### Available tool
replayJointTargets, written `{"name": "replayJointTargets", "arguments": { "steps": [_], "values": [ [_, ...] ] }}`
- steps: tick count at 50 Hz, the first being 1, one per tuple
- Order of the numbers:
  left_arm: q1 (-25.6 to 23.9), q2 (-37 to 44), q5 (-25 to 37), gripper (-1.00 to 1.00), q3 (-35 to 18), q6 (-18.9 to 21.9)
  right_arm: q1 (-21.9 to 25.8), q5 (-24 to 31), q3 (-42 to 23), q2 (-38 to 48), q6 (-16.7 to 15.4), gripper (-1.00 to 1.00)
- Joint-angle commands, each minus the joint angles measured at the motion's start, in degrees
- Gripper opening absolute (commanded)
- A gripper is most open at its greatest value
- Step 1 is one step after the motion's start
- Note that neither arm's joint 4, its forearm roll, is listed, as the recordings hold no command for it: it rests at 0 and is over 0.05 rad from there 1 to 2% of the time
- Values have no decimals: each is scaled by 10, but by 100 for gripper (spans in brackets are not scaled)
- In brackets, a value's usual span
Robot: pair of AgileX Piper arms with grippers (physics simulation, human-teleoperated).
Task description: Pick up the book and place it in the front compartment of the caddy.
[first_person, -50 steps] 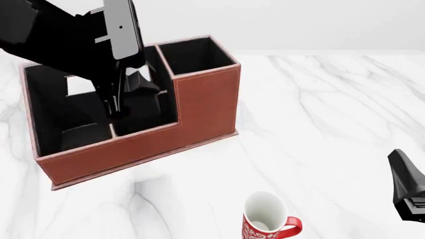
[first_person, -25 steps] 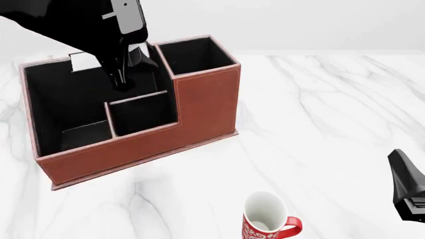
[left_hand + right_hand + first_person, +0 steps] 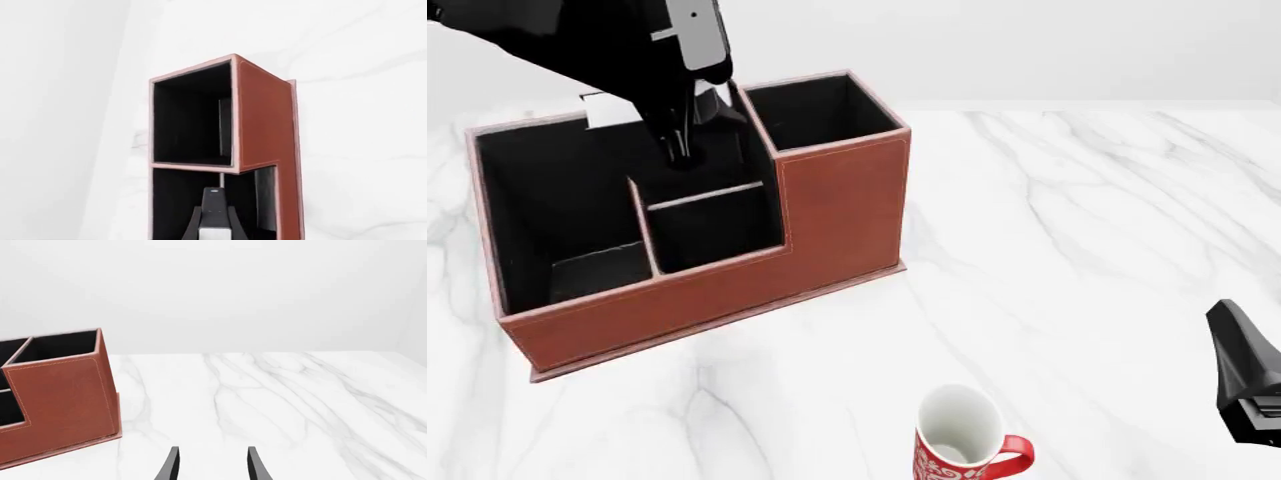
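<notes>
The reddish-brown caddy [image 3: 841,210] stands at the left of the table; it also shows in the left wrist view [image 3: 263,120] and the right wrist view [image 3: 63,400]. A flat dark shape with a pale sheen, which looks like the book [image 3: 594,265], lies in the caddy's front left cell. My left gripper [image 3: 681,152] hangs above the caddy's back compartment, fingers together and empty; in its wrist view [image 3: 213,197] the caddy shows beyond the tips. My right gripper [image 3: 210,462] is open and empty, low over the table at the right.
A red-and-white mug [image 3: 961,440] stands upright near the front edge, right of the caddy. The right arm [image 3: 1248,370] sits at the right edge of the front view. The caddy has a tall cell [image 3: 821,105] at its right end.
My left gripper has risen out of the caddy, up and slightly toward the back. The dark shape in the front left cell, the mug and the right arm have not moved.
</notes>
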Motion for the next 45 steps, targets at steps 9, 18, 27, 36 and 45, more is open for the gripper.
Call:
{"name": "replayJointTargets", "arguments": {
  "steps": [9, 18, 27, 36, 45],
  "values": [
    [23, 22, -45, -100, 13, 33, 0, 1, 0, -1, -1, 100],
    [27, 36, -59, -100, 14, 37, 0, 1, 0, -1, -1, 100],
    [22, 50, -67, -100, 10, 31, 0, 1, 0, -1, -1, 100],
    [28, 72, -77, -100, 3, 25, 0, 1, 0, -1, -1, 100],
    [32, 94, -90, -100, -2, 21, 0, 1, 0, -1, -1, 100]
  ]
}}
